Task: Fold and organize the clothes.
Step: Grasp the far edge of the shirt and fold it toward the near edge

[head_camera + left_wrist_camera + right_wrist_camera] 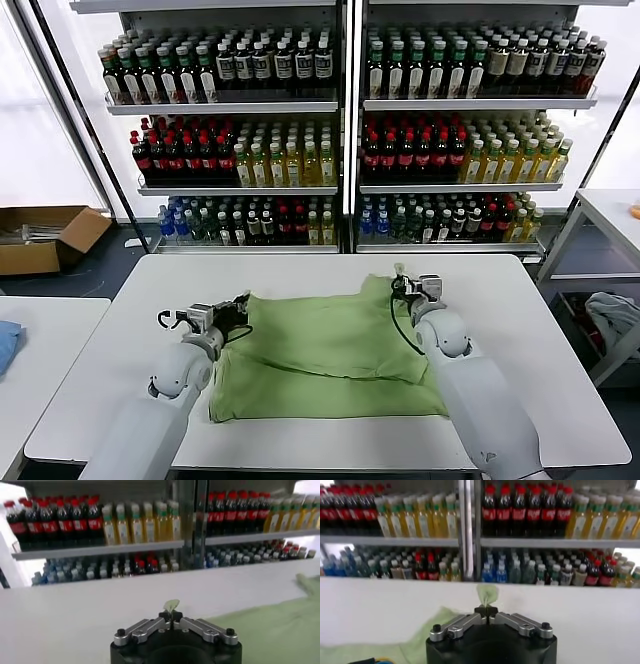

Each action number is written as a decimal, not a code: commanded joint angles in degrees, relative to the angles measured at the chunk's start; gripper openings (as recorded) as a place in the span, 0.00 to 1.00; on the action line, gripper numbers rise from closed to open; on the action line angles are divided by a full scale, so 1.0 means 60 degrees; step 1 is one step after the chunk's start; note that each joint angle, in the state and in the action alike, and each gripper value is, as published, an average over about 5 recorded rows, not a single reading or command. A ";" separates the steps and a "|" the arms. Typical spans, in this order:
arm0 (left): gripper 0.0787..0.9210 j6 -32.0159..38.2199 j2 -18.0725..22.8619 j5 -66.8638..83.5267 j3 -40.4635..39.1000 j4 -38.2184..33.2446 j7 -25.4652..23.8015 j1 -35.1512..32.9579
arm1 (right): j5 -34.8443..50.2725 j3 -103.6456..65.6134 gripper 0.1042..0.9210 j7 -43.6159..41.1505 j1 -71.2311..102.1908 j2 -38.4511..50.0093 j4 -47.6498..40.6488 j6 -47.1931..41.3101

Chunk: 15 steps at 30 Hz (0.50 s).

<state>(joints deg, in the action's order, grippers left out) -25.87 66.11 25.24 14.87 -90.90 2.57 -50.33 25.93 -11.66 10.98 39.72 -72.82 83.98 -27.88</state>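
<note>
- The light green polo shirt (330, 355) is being seen spread on the white table (130, 300), folded into layers, with its lower layer lying nearest the robot and an upper layer doubled over it.
- No collar, buttons or printed graphic are being shown on the fabric facing up; only plain, softly creased green cloth is being presented.
- The shirt's left far corner is being pinched by the left gripper (243, 303), whose fingers are closed on a small tuft of green fabric, as is being shown in the left wrist view (171, 608).
- The shirt's right far corner is being held by the right gripper (401, 285), its fingers likewise closed on a raised peak of cloth (486, 596).
- Both grippers are being kept low over the table, well apart, one at each far corner.
- A second table with a blue cloth (5, 342) is being seen at the left edge.
- A cardboard box (45, 238) is lying on the floor beyond.
- Shelves of bottled drinks (340, 130) are being seen filling the background.
</note>
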 commanded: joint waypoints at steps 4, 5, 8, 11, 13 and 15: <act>0.01 0.0365 -0.0147 -0.0136 0.0242 -0.1243 0.0038 -0.0896 | -0.0201 -0.0687 0.00 0.0485 0.2030 0.0454 0.3085 -0.0015; 0.01 0.0362 -0.0177 -0.0168 0.0293 -0.1326 0.0044 -0.1052 | -0.0308 -0.0842 0.00 0.0504 0.2303 0.0453 0.3215 -0.0020; 0.01 0.0385 -0.0230 -0.0284 0.0410 -0.1583 0.0063 -0.1562 | -0.0585 -0.1261 0.00 0.0580 0.3204 0.0447 0.3614 -0.0040; 0.01 0.0430 -0.0202 -0.0409 0.0510 -0.1806 0.0080 -0.2012 | -0.0671 -0.1528 0.00 0.0667 0.3962 0.0439 0.4035 -0.0063; 0.01 0.0454 -0.0179 -0.0481 0.0561 -0.1888 0.0087 -0.2214 | -0.0741 -0.1665 0.00 0.0726 0.4339 0.0409 0.4283 -0.0086; 0.01 0.0477 -0.0172 -0.0547 0.0589 -0.1984 0.0106 -0.2406 | -0.0875 -0.1811 0.00 0.0785 0.4676 0.0357 0.4474 -0.0115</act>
<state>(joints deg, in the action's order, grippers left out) -23.56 65.25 22.66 17.75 -99.53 3.20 -59.35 23.09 -17.98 14.32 55.15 -70.98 101.40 -28.44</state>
